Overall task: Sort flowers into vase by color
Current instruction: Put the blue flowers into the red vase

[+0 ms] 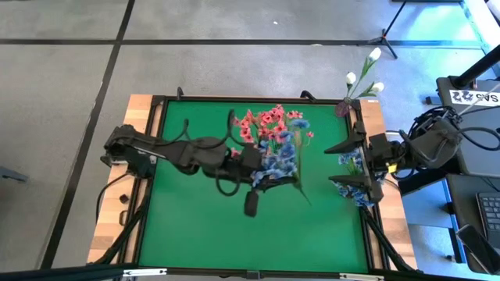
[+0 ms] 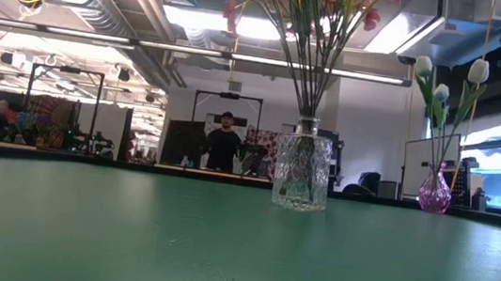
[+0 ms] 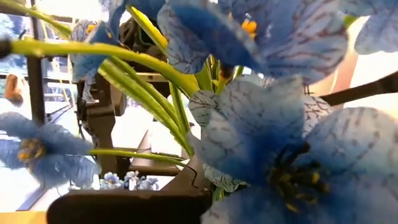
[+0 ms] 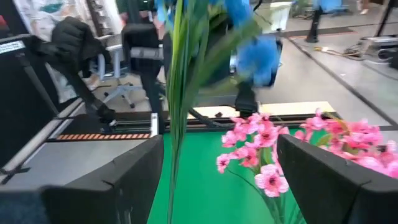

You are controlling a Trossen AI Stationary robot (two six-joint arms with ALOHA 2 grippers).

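High view: the left gripper (image 1: 262, 168), clamped on a blue sprig (image 1: 283, 156), holds it over mid-table, presumably to carry it clear of the pink flowers (image 1: 266, 123) standing in the clear vase (image 2: 302, 171). The right gripper (image 1: 353, 165) waits wide open at the table's right edge, its fingers either side of more blue blooms (image 1: 351, 160) there, seemingly the blue group. White buds (image 1: 367, 74) stand in a purple vase (image 2: 435, 192) at the far right corner, already apart by colour.
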